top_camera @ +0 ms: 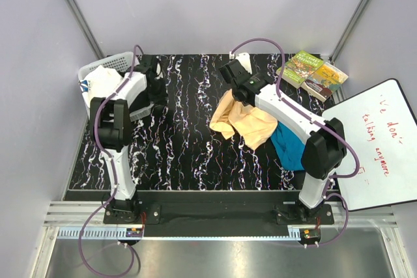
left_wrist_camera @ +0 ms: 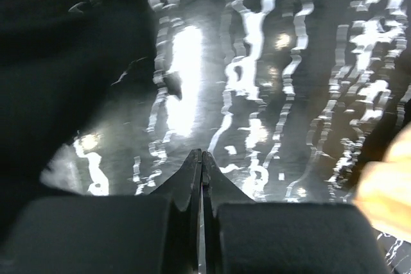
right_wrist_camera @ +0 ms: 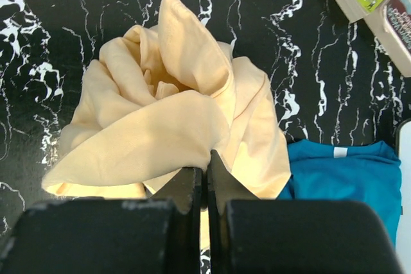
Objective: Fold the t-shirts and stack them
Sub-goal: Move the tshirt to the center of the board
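Note:
The pale peach-yellow t-shirt (top_camera: 246, 124) lies crumpled in a heap right of the table's middle. In the right wrist view it (right_wrist_camera: 173, 107) bunches up in loose folds. My right gripper (top_camera: 229, 94) is shut on a fold of this shirt, the cloth pinched at the jaw tips (right_wrist_camera: 207, 160). The teal-blue t-shirt (top_camera: 287, 148) lies flat beside the peach one on its right, partly hidden under my right arm; it also shows in the right wrist view (right_wrist_camera: 350, 178). My left gripper (top_camera: 155, 86) is shut and empty (left_wrist_camera: 201, 154) over bare table near the basket.
A white basket (top_camera: 98, 68) holding white cloth stands at the back left. Books (top_camera: 313, 73) lie at the back right, and also show in the right wrist view (right_wrist_camera: 376, 1). A whiteboard (top_camera: 378, 144) leans at the right edge. The small white piece at the back is part of my right gripper's camera mount.

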Robot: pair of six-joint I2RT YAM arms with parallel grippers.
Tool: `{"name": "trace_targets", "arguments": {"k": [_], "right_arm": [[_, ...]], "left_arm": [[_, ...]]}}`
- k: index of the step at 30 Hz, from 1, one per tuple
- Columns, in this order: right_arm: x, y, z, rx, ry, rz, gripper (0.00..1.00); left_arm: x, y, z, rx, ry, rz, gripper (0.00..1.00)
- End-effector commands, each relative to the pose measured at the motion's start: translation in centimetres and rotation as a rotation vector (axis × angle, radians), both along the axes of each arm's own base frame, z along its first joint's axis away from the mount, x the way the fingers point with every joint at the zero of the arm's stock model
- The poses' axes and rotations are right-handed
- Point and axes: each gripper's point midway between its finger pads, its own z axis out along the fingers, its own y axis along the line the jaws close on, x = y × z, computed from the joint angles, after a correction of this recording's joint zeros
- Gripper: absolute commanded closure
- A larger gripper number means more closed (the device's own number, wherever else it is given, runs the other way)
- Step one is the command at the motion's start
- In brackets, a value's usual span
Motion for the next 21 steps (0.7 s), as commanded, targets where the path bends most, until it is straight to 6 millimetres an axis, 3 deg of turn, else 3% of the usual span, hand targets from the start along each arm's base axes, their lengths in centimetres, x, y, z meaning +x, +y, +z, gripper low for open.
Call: {"name": "trace_targets", "arguments": {"k": [1,5,6,10,14,17,20,21], "right_arm": [[-0.6,0.1,0.2,0.057,0.015,0.000,1.00],[-0.8,0.1,-0.9,0.045,0.044,0.007,1.00],[-0.8,0.1,-1.2,0.040,0.052,0.006,1.00],[-0.4,0.2,-2.6,0.019,0.082,-0.001,1.00],[0.2,1.0,-3.2,0.021,0.098,0.015,1.00],[0.7,1.6,-3.4,0.020,0.102,0.031,1.00],[1.2,1.9,-3.5,0.012,0.103,0.043,1.00],[1.3,2.0,-3.5,0.006,0.105,0.050,1.00]], "left_arm": [[1.2,2.5,1.0,-0.008,-0.034,0.073,1.00],[0.6,5.5,0.5,-0.002,-0.001,0.137,1.00],[0.3,7.0,0.4,0.020,0.005,0.160,1.00],[-2.0,10.7,-0.2,0.112,0.058,0.224,1.00],[-3.1,14.7,0.3,0.144,0.062,0.322,1.00],[-2.9,16.7,0.3,0.186,0.068,0.358,1.00],[-1.8,18.2,0.1,0.209,0.070,0.381,1.00],[-0.6,18.3,1.0,0.199,0.039,0.377,1.00]]}}
